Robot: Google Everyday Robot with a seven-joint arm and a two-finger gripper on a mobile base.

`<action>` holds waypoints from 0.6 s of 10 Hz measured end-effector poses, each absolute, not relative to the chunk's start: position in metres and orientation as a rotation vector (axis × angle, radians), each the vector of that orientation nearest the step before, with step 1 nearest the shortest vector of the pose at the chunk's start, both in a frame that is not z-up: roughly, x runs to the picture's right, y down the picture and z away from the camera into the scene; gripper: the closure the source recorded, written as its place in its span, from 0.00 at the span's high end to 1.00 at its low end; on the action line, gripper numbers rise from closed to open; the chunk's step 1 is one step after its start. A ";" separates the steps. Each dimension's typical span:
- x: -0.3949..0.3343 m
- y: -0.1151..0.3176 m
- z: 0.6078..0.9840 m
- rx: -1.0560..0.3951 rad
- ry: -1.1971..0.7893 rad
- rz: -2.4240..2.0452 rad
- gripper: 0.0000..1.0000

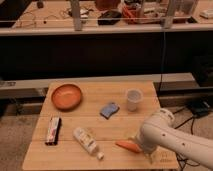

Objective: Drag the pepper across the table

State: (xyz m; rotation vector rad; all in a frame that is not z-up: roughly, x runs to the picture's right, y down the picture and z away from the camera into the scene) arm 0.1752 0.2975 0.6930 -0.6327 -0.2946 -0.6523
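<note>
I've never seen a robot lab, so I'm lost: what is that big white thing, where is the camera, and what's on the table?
The big white shape is the robot's arm, reaching in from the right. Its hand is at the arm's low end, by the right end of the orange pepper, near the front edge. The arm hides most of the hand, so I cannot tell whether anything is held. One camera looks down on the wooden table. Also lying there are an orange bowl, a white cup, a blue sponge, a dark snack bar and a white bottle on its side.
</note>
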 end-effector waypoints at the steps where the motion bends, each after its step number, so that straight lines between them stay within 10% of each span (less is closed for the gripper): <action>1: 0.174 0.300 0.695 -0.634 -0.303 -0.662 0.80; 6: 0.168 0.306 0.704 -0.638 -0.344 -0.708 0.80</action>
